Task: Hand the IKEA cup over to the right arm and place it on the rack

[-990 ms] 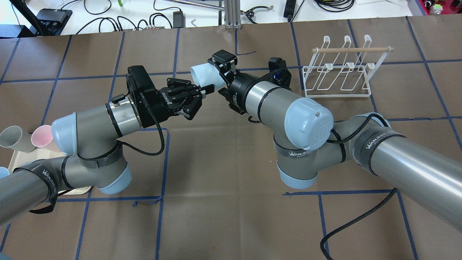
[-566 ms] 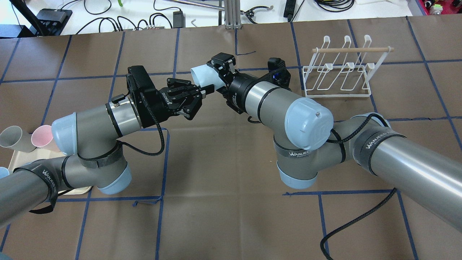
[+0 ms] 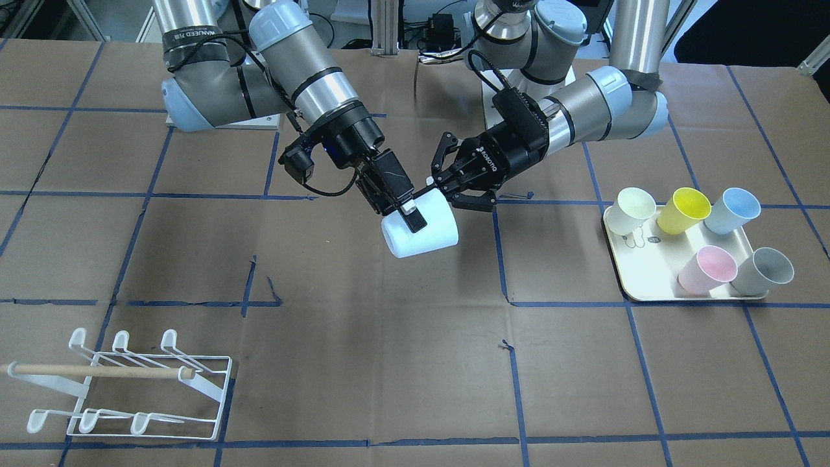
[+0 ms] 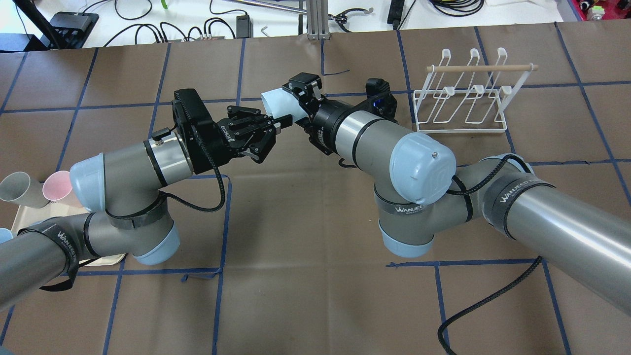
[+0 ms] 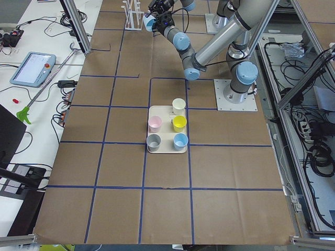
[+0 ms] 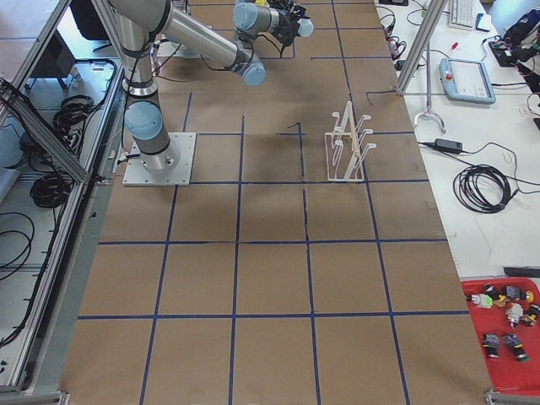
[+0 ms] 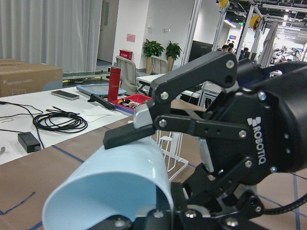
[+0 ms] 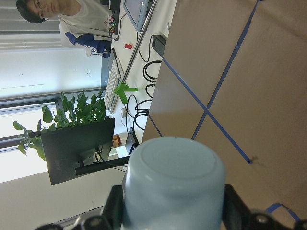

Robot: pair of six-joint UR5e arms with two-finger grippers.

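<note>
A pale blue cup (image 3: 425, 240) hangs on its side in mid-air over the table's middle, also in the overhead view (image 4: 273, 101). My right gripper (image 3: 405, 214) is shut on the cup's body, one finger across its side. The right wrist view shows the cup's base (image 8: 175, 182) between both fingers. My left gripper (image 3: 433, 188) is shut on the cup's rim from the other side, as the overhead view (image 4: 281, 122) and the left wrist view (image 7: 120, 177) show. The white wire rack (image 4: 461, 106) with a wooden dowel stands empty to the right of the right wrist.
A cream tray (image 3: 648, 295) on the robot's left side holds several cups: cream, yellow, blue, pink, grey. Brown paper with blue tape lines covers the table. Cables and devices lie beyond the far edge (image 4: 148, 24). A red parts bin (image 6: 506, 337) sits off the table.
The right wrist has stayed in place while its fingers closed on the cup. The left gripper and the cup have barely moved.
</note>
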